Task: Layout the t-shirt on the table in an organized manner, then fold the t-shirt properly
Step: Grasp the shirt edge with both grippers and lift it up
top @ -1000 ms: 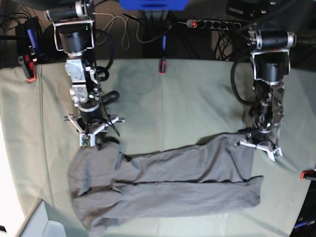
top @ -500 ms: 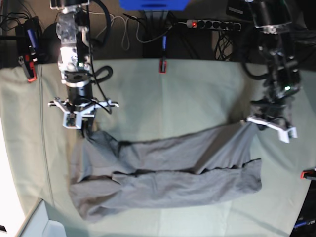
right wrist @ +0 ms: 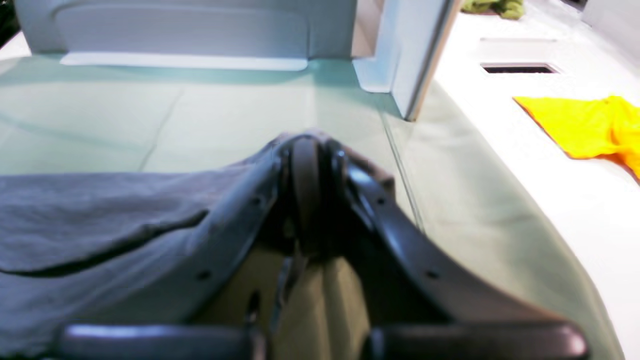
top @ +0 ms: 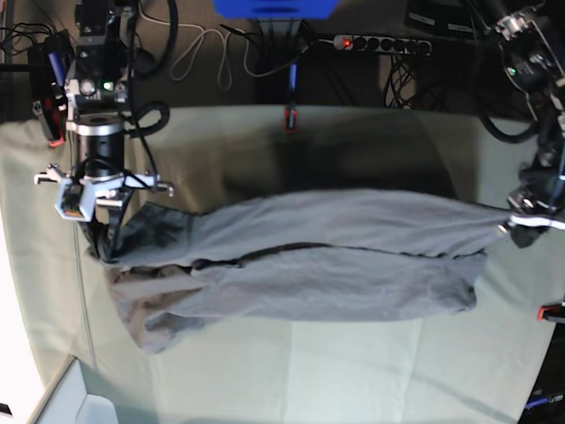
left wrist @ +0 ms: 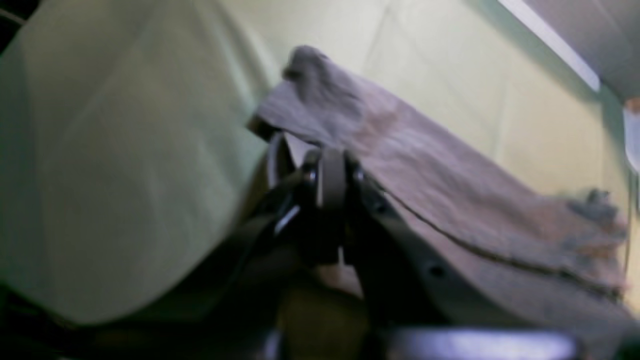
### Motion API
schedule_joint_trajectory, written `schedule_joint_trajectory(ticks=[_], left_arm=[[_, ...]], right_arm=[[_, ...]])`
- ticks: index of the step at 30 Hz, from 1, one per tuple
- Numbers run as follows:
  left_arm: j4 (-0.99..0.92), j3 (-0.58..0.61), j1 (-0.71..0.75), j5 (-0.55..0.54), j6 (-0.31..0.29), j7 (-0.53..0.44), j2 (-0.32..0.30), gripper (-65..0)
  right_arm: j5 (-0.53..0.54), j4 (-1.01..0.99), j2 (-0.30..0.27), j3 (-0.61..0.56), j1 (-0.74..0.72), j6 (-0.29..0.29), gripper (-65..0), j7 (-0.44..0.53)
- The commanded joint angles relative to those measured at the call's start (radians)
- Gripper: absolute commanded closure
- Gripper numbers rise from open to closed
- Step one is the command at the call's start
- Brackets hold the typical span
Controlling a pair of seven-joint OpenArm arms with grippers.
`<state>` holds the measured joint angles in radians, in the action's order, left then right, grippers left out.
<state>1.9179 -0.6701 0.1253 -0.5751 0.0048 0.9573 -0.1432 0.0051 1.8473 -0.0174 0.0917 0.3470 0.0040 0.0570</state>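
Note:
The grey t-shirt (top: pixel 327 265) hangs stretched sideways between my two grippers above the table (top: pixel 309 380), its upper edge taut and its lower layers sagging onto the cloth. In the base view my right gripper (top: pixel 100 250) at the left is shut on one end of the shirt. At the far right my left gripper (top: pixel 514 225) is shut on the other end. The left wrist view shows the closed left gripper (left wrist: pixel 330 160) pinching the t-shirt (left wrist: pixel 450 195). Grey t-shirt (right wrist: pixel 100 215) also bunches around the shut right gripper (right wrist: pixel 306 150) in the right wrist view.
Red clamps (top: pixel 289 119) (top: pixel 55 132) (top: pixel 552 311) hold the green cloth at the edges. A power strip (top: pixel 380 41) and cables lie behind the table. A white bin (top: pixel 75 397) sits at the front left corner. A yellow cloth (right wrist: pixel 590 125) lies off the table.
Both arms have swung outward and apart, lifting the shirt's ends. The shirt has gone from lying slack to being pulled taut, and has shifted toward the back of the table.

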Motion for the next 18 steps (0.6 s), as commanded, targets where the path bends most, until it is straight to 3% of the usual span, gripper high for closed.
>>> schedule_joint_trajectory(ticks=[1,8,18], left_arm=[[0.021,-0.003,-0.048,-0.023,-0.004,-0.005,-0.012,0.0],[-0.016,0.052,-0.266,-0.021,-0.002,0.032,-0.012,0.0],[-0.291,0.194,-0.747,-0.019,-0.001,0.019,-0.012,0.0]], right_arm=[[-0.001,0.013,-0.003,0.001,-0.030,0.003,0.0,0.040],[-0.004,-0.091,-0.036,-0.007,-0.234,0.003,0.0,0.037],[-0.004,-0.255,-0.043,-0.004,-0.785,0.003,0.0,-0.167]])
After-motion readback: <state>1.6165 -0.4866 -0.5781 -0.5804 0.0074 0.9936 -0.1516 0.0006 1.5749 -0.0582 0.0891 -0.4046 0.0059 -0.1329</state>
